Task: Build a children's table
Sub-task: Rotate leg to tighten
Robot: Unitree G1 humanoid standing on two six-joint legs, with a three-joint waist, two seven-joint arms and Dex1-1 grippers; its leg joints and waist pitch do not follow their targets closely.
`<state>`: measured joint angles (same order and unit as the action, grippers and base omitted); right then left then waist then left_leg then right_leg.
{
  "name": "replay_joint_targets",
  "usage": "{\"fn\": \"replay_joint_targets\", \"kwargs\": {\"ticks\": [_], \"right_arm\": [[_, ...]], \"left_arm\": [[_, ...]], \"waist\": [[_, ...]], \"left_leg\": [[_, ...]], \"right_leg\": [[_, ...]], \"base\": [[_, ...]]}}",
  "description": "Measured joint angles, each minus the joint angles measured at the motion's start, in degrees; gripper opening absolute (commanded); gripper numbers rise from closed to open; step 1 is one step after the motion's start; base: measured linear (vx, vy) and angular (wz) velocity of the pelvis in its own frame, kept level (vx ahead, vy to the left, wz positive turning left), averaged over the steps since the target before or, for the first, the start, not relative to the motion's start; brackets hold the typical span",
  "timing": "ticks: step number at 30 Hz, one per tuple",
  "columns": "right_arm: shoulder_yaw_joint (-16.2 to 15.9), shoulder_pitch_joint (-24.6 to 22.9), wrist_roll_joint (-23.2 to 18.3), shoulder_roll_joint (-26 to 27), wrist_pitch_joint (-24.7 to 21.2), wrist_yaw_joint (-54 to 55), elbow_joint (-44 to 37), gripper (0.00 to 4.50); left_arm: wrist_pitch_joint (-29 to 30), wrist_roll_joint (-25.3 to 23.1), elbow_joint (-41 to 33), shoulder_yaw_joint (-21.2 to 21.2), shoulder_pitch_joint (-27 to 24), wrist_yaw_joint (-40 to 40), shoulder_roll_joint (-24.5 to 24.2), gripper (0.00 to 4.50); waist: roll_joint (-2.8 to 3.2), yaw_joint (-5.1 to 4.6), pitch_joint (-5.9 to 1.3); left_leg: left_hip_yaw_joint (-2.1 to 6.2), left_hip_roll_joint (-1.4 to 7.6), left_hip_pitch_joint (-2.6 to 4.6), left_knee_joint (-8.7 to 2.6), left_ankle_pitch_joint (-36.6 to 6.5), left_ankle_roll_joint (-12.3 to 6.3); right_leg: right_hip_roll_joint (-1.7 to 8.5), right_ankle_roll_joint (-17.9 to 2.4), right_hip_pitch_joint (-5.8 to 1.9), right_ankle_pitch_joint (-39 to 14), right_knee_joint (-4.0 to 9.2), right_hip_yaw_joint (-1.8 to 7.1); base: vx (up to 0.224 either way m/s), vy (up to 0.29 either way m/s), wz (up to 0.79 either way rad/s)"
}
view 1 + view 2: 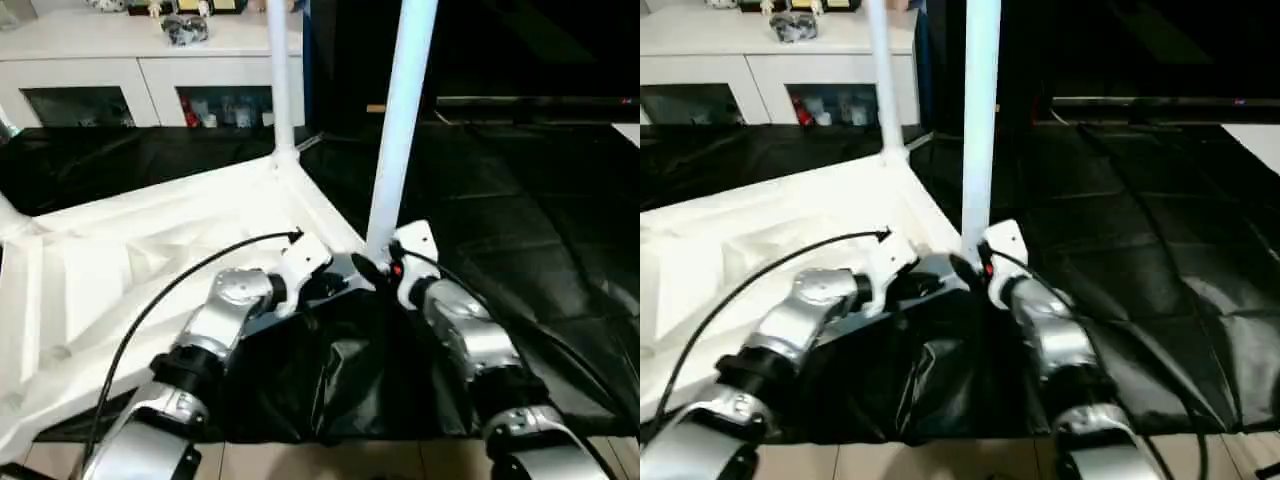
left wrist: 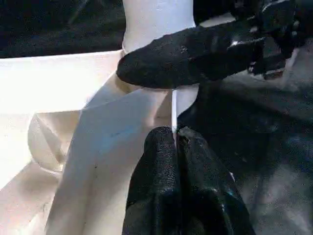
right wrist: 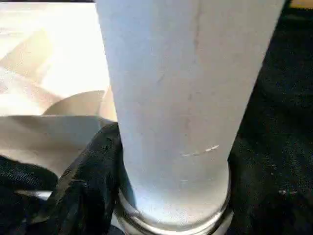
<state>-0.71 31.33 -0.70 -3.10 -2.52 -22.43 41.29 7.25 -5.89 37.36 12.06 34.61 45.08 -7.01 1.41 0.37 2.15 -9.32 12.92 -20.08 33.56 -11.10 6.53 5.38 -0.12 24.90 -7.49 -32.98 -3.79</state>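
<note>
A: Tabletop (image 1: 150,250) lying underside-up, centre-left of frame; near leg (image 1: 400,130) standing in its corner socket. Right gripper (image 2: 161,63) wrapping leg's base, jaws apart around tube.

B: Left gripper (image 2: 176,161) pinched together, pressing beside socket. Judging plastic light, stiff, slick; gripping low.

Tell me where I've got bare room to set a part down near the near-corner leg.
Right of the near leg the black cloth lies bare up to the far edge. Crowded: both grippers meet at that leg's base, and the tabletop covers the left side up to the far leg.
</note>
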Motion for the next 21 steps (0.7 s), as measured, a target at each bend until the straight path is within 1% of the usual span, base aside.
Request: {"fn": "replay_joint_targets", "kwargs": {"ticks": [2,4,6,8,11,12,15,16,18,21], "right_arm": [[0.3,0.1,0.1,0.3,0.9,0.7,0.5,3.36],[0.3,0.1,0.2,0.2,1.4,-0.4,0.5,3.46],[0.3,0.1,0.0,-0.5,1.6,-3.3,0.5,3.72],[-0.1,0.1,0.0,-1.6,1.9,-6.4,0.4,3.86],[-1.1,0.1,0.0,-3.0,2.2,-9.6,0.2,3.86],[-2.4,0.0,-0.3,-4.8,2.5,-13.3,-0.3,3.86],[-4.3,-0.6,-1.1,-8.0,2.9,-20.6,-2.1,3.86],[-4.4,-0.8,-1.1,-8.6,2.8,-22.3,-2.5,3.86],[-6.2,-2.2,-1.4,-11.9,3.0,-29.5,-4.8,3.86],[-7.9,-2.9,-1.9,-14.4,2.6,-36.7,-6.9,3.86]], "left_arm": [[0.0,0.0,0.0,0.0,0.1,-0.3,0.2,0.0],[0.0,0.0,0.0,-0.1,0.1,0.3,0.2,0.0],[0.0,0.1,-0.3,-0.2,0.1,1.9,-0.5,0.0],[-0.2,0.5,-0.7,0.0,0.1,4.1,-1.1,0.0],[-0.6,0.8,-1.4,0.6,-0.2,6.9,-1.5,0.0],[-1.1,1.5,-1.5,0.9,-0.3,8.5,-2.3,0.0],[-1.7,2.9,-1.9,1.3,-0.6,11.9,-3.8,0.0],[-1.8,3.0,-1.9,1.4,-0.6,12.6,-4.0,0.0],[-2.2,3.6,-2.4,2.2,-0.7,16.3,-5.5,0.0],[-2.6,4.0,-2.6,2.7,-0.8,20.6,-7.2,0.0]], "waist": [[0.02,0.0,-0.01],[0.02,0.02,-0.01],[0.02,0.02,-0.01],[0.04,0.05,0.0],[0.06,0.37,0.02],[0.09,0.54,0.04],[0.07,0.99,0.05],[0.05,1.15,0.06],[0.05,1.57,0.06],[0.04,2.02,0.07]], "left_leg": [[0.0,0.0,-0.01,-0.02,0.0,0.0],[0.0,0.0,-0.03,-0.06,0.0,0.01],[-0.01,0.0,-0.03,-0.16,0.0,0.01],[-0.01,0.0,-0.02,-0.3,0.0,0.01],[-0.01,0.02,-0.01,-0.43,0.0,0.01],[-0.03,0.04,-0.03,-0.47,0.0,0.01],[-0.05,0.05,-0.05,-0.52,0.0,0.0],[-0.05,0.05,-0.06,-0.51,0.0,-0.01],[-0.06,0.06,-0.04,-0.51,0.0,-0.01],[-0.07,0.08,-0.04,-0.43,0.0,-0.01]], "right_leg": [[0.0,0.0,0.0,0.0,0.0,0.02],[0.0,0.0,0.0,0.0,-0.01,0.03],[0.0,0.0,0.02,0.0,-0.02,0.02],[0.0,0.0,0.05,0.0,-0.03,0.01],[-0.01,-0.1,0.06,0.1,-0.11,0.0],[-0.02,-0.3,0.09,0.2,-0.11,0.0],[-0.02,-0.3,0.1,0.2,-0.09,0.0],[-0.03,-0.3,0.1,0.2,-0.09,0.0],[-0.02,-0.3,0.07,0.1,-0.09,-0.01],[-0.02,-0.3,0.04,0.2,-0.14,0.0]], "base": [[0.0,0.0,0.0],[0.0,0.0,0.0],[0.0,0.0,0.0],[0.0,0.0,0.0],[0.0,0.0,0.0],[0.0,0.0,0.0],[0.0,0.0,0.0],[0.0,0.0,0.0],[0.0,0.0,0.0],[0.0,0.0,0.0]]}}
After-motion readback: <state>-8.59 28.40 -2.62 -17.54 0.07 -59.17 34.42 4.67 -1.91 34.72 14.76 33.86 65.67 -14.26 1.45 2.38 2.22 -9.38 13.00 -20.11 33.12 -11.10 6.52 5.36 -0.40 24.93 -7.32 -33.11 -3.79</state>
